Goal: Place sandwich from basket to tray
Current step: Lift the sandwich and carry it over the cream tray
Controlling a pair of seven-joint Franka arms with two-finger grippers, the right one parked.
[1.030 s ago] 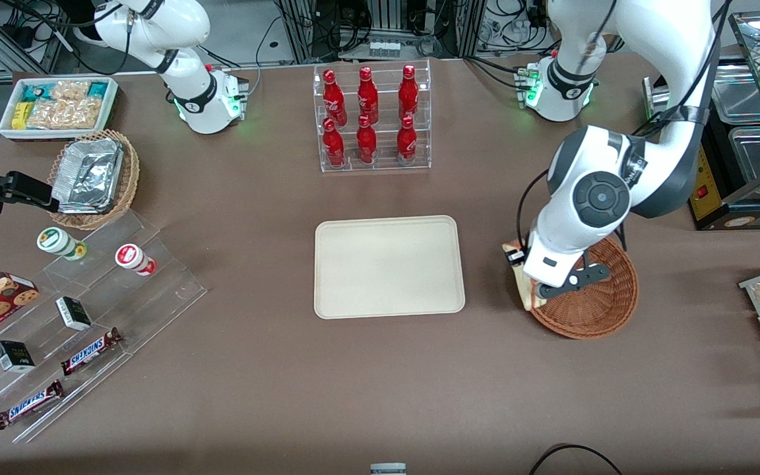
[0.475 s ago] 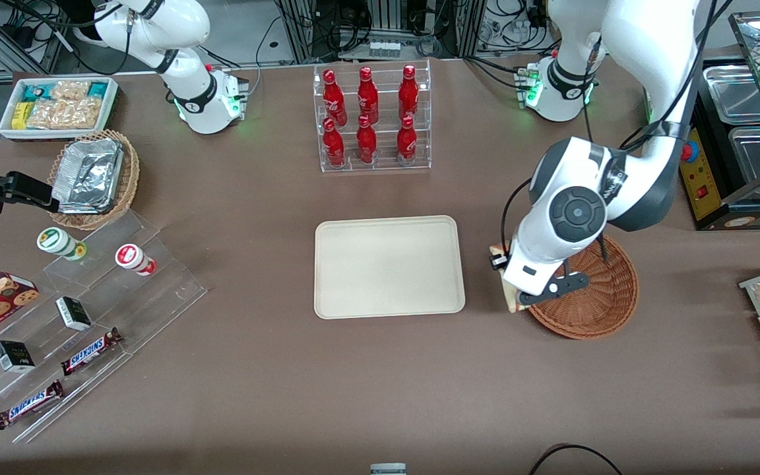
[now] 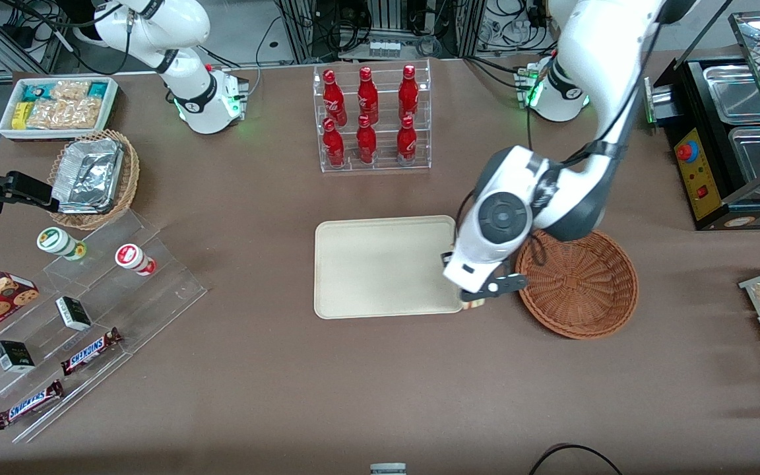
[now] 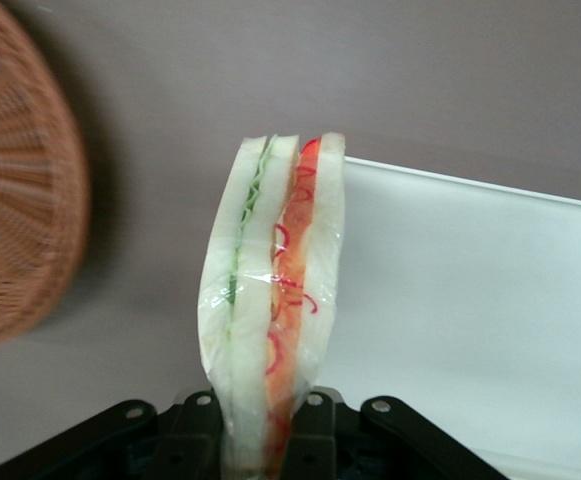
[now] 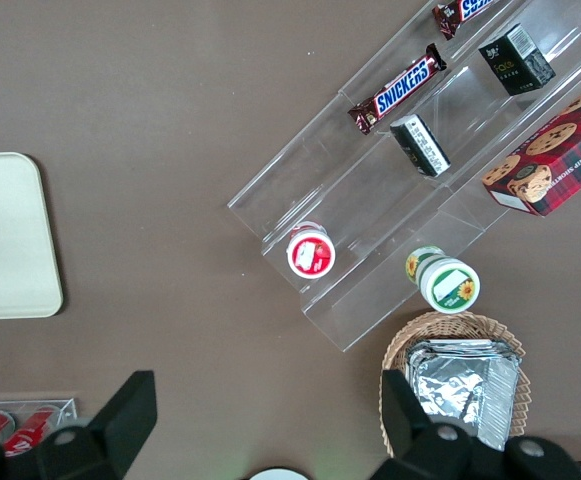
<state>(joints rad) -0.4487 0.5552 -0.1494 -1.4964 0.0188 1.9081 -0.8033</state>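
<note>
**Sandwich carried at the tray's edge, set-down to come**

The tool (image 4: 266,440) is clenched on the sandwich (image 4: 270,300), its two fingers (image 4: 192,432) pressing the wrapped wedge from either side near one end. The wedge stands out from the tool with its cut edge toward the wrist camera, green layer on one side and red on the other. In the front view the tool (image 3: 479,297) hangs over the tray's (image 3: 380,264) short rim at the working arm's end, with a sliver of sandwich (image 3: 476,304) showing under the wrist. The basket (image 3: 578,284) lies just beside it at three o'clock and now holds nothing.

The wrist view shows the sandwich straddling the rim: part over the tray (image 4: 470,320), part over bare table (image 4: 150,300), with the basket (image 4: 20,180) off to one side.

Judged from this, the carry is nearly done but the release point is not reached. To do it well, take the tool on toward nine o'clock until the whole wedge is inside the rim, ideally near the tray's middle. Then lower until the free end meets the surface before letting go. A release from here would likely drop it on the rim and tip it onto the table. The wrap looks slick and the bread soft, so open slowly and lift straight up.

Farther from the camera, at eleven o'clock from the tool, stands a rack of red bottles (image 3: 370,119), well apart from the path.
</note>
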